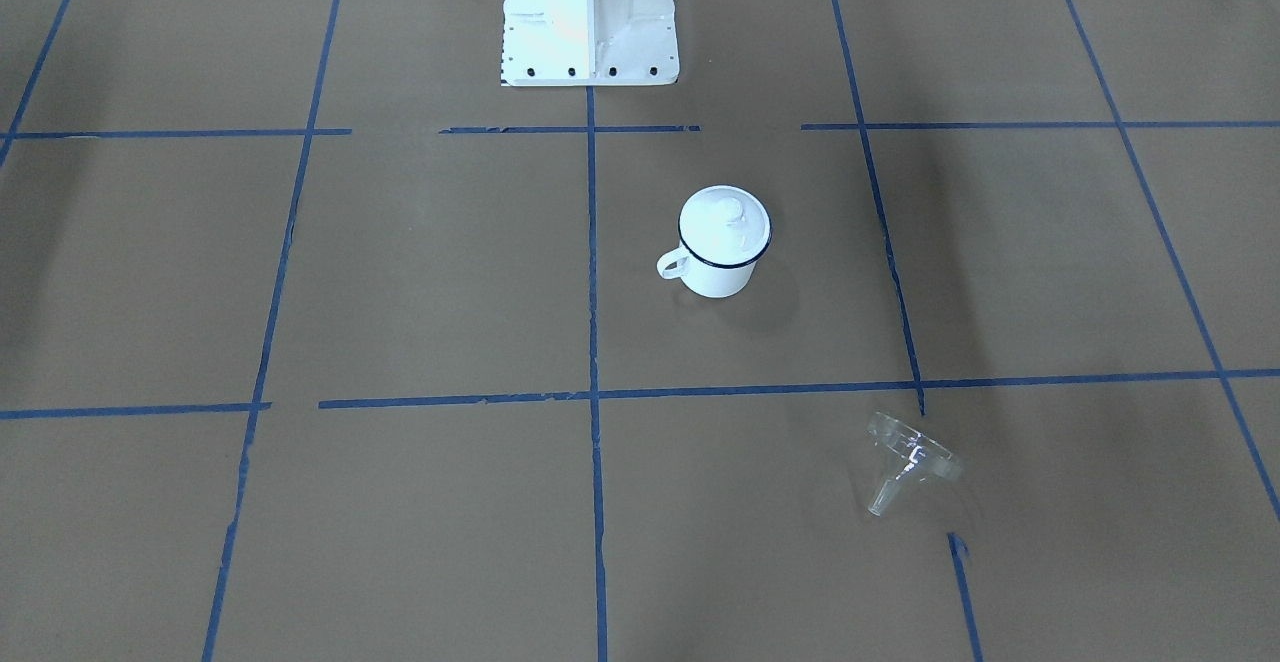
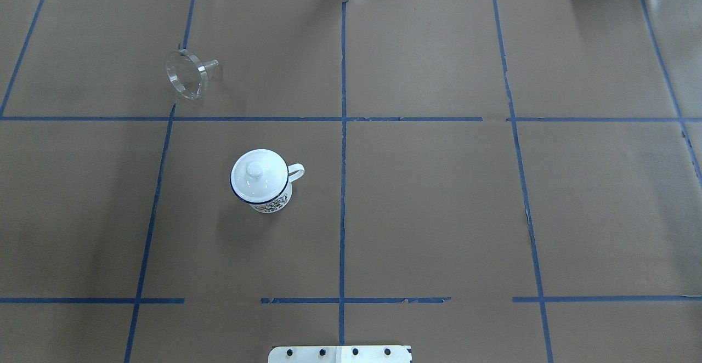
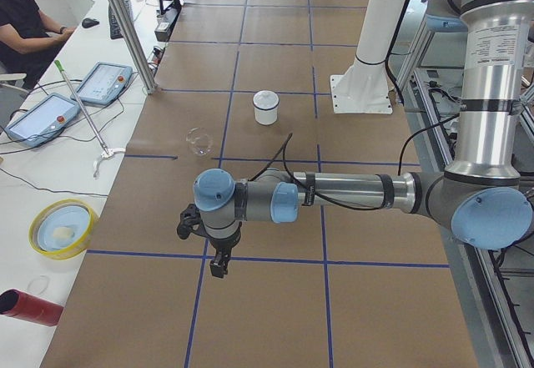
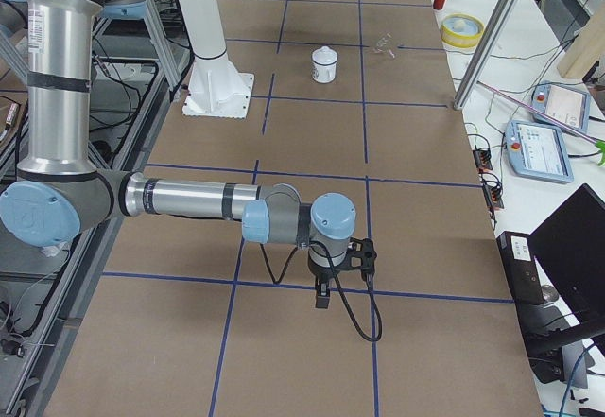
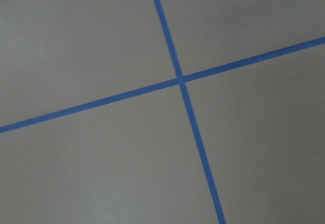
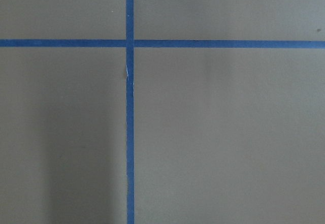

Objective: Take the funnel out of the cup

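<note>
I see the clear funnel (image 2: 189, 73) out of the cup: it lies on its side on the brown paper of the worktop (image 2: 439, 215), in the far square on the robot's left, just past a cross line of blue tape (image 2: 343, 132). Its wide mouth faces the robot's left and its short spout points the other way. The white enamel cup (image 2: 262, 182) stands upright well apart from it, nearer the robot, with its loop handle towards the robot's right. A white domed lid (image 2: 255, 172) with a knob sits on top of the cup.

The left arm (image 3: 350, 191) and right arm (image 4: 189, 198) each reach out low over the worktop at opposite ends, far from both things. Their jaws point down and hold nothing that I can see. Only the side views show them, and they stand wide open. Both wrist cameras give me only paper and crossing tape.
</note>
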You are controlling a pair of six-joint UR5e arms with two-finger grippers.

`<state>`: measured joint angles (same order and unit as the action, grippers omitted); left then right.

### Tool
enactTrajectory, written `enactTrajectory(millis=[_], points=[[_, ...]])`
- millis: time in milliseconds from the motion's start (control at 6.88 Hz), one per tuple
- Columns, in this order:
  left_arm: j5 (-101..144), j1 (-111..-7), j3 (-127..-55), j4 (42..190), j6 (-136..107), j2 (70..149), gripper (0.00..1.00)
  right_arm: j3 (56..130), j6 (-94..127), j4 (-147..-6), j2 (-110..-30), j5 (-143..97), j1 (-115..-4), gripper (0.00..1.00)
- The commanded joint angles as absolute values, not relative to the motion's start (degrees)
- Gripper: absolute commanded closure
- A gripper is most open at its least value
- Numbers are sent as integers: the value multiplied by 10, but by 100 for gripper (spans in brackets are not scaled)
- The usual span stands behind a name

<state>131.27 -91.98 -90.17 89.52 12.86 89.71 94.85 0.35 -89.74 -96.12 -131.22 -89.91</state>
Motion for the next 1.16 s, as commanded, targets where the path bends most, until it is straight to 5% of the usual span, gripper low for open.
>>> enactTrajectory(millis=[0, 1017], points=[[1313, -936, -904, 854, 131, 902, 0, 949, 4, -897, -961, -1312, -899, 0], [1317, -934, -950, 847, 103, 899, 0, 948, 4, -897, -961, -1312, -899, 0]])
